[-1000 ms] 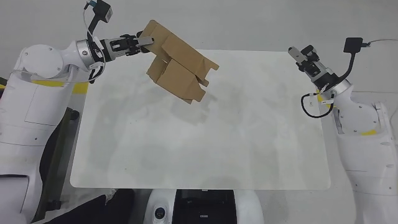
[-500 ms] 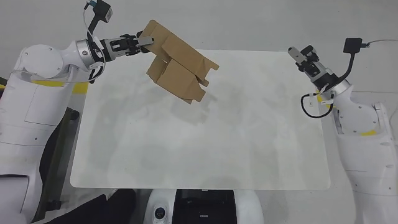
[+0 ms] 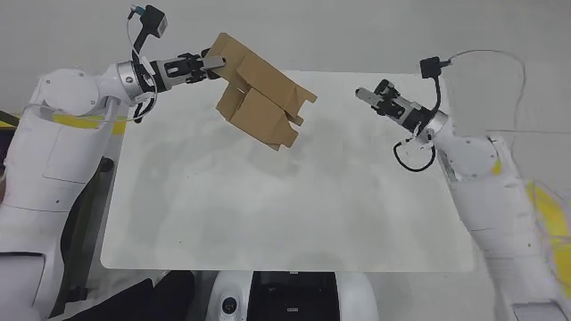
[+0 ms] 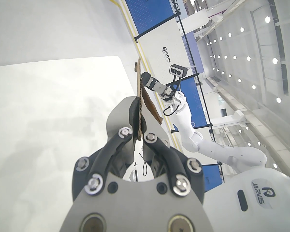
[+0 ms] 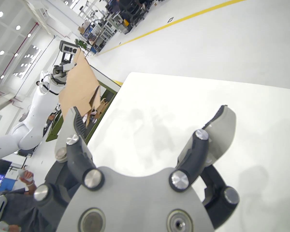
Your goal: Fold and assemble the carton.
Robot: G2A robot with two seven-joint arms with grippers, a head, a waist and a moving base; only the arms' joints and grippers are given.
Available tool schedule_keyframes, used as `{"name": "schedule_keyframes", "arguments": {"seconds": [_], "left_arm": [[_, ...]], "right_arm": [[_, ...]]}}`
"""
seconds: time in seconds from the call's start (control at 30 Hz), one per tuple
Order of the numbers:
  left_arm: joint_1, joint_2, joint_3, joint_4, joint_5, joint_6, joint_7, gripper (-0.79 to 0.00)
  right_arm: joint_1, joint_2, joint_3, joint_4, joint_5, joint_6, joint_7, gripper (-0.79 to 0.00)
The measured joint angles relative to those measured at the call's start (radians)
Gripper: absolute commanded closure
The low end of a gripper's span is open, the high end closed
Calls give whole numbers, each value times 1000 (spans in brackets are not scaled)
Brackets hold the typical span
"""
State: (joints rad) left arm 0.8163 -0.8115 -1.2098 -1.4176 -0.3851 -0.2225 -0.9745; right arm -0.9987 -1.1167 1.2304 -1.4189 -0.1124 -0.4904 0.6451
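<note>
Your left pincer is pressed together on the brown carton, pinching one corner of the cardboard between its pads. From that grip the carton stretches away toward your other arm as a mostly flat sheet, with loose flaps hanging at its lower edge. It is held tilted in the air above the far left part of the white counter. Its lowest flap hangs clear of the surface. Your right pincer is spread wide with nothing between its fingers. It sits above the counter's far right part, pointing at the carton's free end and well apart from it.
</note>
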Motion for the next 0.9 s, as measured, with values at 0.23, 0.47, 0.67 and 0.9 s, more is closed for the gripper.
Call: {"name": "schedule_keyframes", "arguments": {"seconds": [0.23, 0.47, 0.67, 0.9], "left_arm": [[-34, -18, 48, 44, 0, 8, -8, 0], [-72, -38, 93, 79, -16, -22, -43, 0], [-93, -53, 122, 96, -31, -39, -61, 0], [-106, -61, 128, 108, -22, -40, -63, 0]], "right_arm": [[118, -30, -132, 153, 242, -44, 236, -785], [207, -69, -230, 300, 481, -65, 380, -785], [263, -104, -303, 387, 596, -91, 460, -785], [299, -136, -363, 439, 634, -118, 501, -363]]}}
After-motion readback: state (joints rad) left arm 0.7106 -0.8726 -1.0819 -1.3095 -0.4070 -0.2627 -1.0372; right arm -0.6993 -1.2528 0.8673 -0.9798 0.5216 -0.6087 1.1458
